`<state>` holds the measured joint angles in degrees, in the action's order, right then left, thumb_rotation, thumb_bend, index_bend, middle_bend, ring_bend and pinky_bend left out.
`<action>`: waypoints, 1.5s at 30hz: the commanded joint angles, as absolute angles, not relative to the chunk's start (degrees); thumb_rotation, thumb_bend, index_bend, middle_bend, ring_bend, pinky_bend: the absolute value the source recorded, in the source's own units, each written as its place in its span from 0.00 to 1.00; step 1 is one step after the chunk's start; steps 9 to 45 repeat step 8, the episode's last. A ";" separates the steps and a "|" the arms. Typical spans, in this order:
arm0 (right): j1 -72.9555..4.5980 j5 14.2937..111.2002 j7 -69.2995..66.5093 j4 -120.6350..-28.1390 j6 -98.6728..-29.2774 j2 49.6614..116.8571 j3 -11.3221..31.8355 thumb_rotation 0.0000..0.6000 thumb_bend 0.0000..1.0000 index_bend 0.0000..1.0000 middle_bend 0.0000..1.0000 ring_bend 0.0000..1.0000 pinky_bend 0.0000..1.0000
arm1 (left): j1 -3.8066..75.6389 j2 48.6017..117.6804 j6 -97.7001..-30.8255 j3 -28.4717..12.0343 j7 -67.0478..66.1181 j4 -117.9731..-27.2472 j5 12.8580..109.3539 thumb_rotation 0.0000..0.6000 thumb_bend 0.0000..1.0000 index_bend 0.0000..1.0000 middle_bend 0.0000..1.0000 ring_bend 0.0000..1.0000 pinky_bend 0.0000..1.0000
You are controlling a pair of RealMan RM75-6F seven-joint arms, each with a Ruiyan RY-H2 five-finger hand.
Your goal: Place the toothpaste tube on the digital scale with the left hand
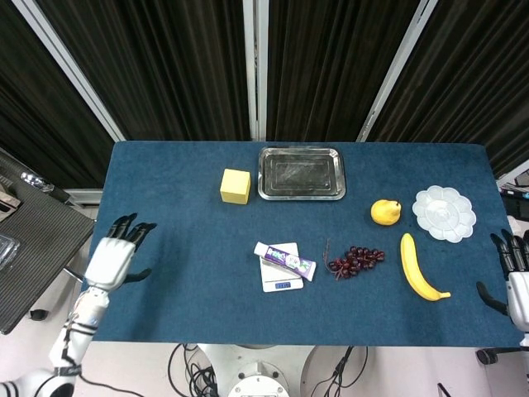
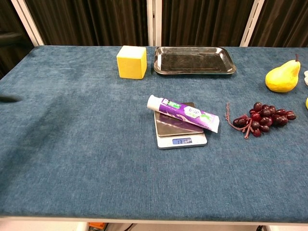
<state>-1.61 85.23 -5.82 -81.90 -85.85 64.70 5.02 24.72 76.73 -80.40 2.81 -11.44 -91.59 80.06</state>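
Note:
A purple and white toothpaste tube [image 1: 284,260] [image 2: 184,112] lies slantwise across the small digital scale [image 1: 281,277] [image 2: 180,132], its cap end to the left and its flat end overhanging the right side. The scale's display is lit. My left hand [image 1: 113,258] hangs over the table's left end, fingers spread, holding nothing. Over the right end my right hand [image 1: 517,279] shows with fingers apart and empty. Blurred fingertips of my left hand show at the chest view's left edge.
A yellow cube [image 1: 235,186] [image 2: 131,61] and a metal tray [image 1: 301,173] [image 2: 194,59] sit at the back. Grapes [image 1: 355,260] [image 2: 259,118] lie right of the scale, then a pear [image 1: 385,212] [image 2: 282,78], a banana [image 1: 419,270] and a white palette [image 1: 445,212].

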 commanded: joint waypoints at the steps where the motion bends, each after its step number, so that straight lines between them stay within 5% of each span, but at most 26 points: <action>1: -2.25 85.99 -4.44 -82.63 -85.16 65.39 4.44 1.00 0.21 0.00 0.00 0.00 0.00 | 19.17 74.01 -85.04 6.23 -7.85 -90.36 83.17 1.00 0.11 0.15 0.16 0.00 0.06; 45: -2.85 86.32 -1.99 -83.70 -84.45 65.89 3.98 1.00 0.21 0.00 0.00 0.00 0.00 | 15.23 71.74 -87.42 7.04 -5.88 -89.53 84.86 1.00 0.12 0.13 0.13 0.00 0.01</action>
